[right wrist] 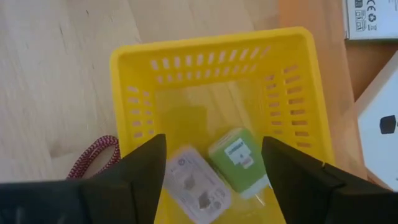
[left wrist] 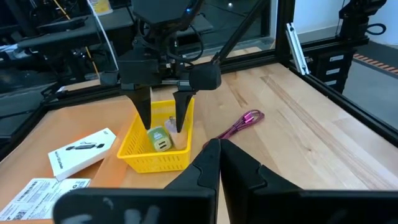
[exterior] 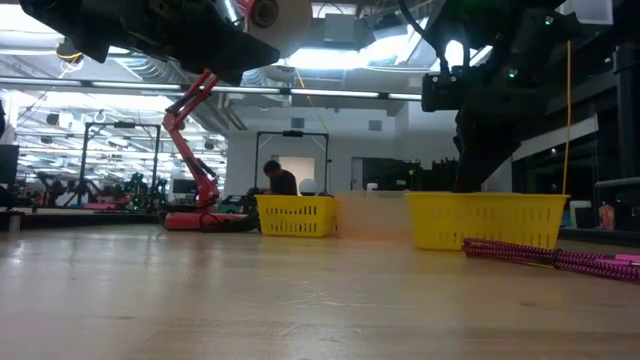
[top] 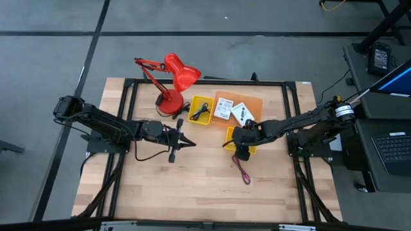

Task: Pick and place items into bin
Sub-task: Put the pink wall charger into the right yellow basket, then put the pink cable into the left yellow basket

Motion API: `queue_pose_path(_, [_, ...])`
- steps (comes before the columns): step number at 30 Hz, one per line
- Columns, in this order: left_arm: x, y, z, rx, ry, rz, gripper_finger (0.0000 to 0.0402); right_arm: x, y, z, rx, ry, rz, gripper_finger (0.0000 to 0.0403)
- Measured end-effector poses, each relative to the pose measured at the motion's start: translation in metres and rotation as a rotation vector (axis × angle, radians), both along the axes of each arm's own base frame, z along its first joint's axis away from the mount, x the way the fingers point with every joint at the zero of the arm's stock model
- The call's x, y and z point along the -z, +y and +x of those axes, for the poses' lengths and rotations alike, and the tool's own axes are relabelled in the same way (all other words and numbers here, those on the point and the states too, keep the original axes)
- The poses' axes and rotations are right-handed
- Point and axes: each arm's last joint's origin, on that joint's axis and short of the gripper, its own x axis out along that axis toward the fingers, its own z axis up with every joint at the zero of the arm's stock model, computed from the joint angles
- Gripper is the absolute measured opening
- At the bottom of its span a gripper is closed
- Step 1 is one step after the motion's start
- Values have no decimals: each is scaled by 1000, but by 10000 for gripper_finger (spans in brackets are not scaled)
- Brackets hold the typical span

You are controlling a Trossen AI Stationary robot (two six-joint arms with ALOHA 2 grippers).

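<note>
The right gripper (right wrist: 211, 177) holds its two dark fingers (right wrist: 140, 171) spread wide, with nothing between them, directly above a small yellow slotted plastic basket (right wrist: 214, 53). In the basket lie a green block with a white label (right wrist: 237, 158) and a pale wrapped packet (right wrist: 194, 186). A maroon braided cord (top: 243, 171) lies on the light wooden counter (top: 192, 186) just beside that basket. Two white cards with black marks (top: 232, 111) rest on an orange tray (top: 257, 102) behind it, and a black cable (top: 200, 113) sits coiled in a second yellow basket (top: 192, 122) near the red desk lamp (top: 173, 80). The left gripper (left wrist: 219, 147) hovers over the middle of the counter, its fingers pressed together on nothing, pointing toward the right arm.
</note>
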Motion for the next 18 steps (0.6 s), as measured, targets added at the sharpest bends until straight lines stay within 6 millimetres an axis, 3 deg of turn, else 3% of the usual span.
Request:
queue_pose_path(4, [0, 0, 0, 0, 0, 0, 8, -4, -2, -3, 6, 51, 11, 236])
queue_pose_path(9, [0, 0, 0, 0, 0, 0, 8, -31, -2, 0, 11, 115, 6, 216])
queue_pose_path(13, [0, 0, 0, 0, 0, 0, 8, -56, -1, 10, 12, 56, 18, 204])
queue_pose_path(18, [0, 0, 0, 0, 5, 1, 8, -71, 7, 15, 4, 19, 162, 200])
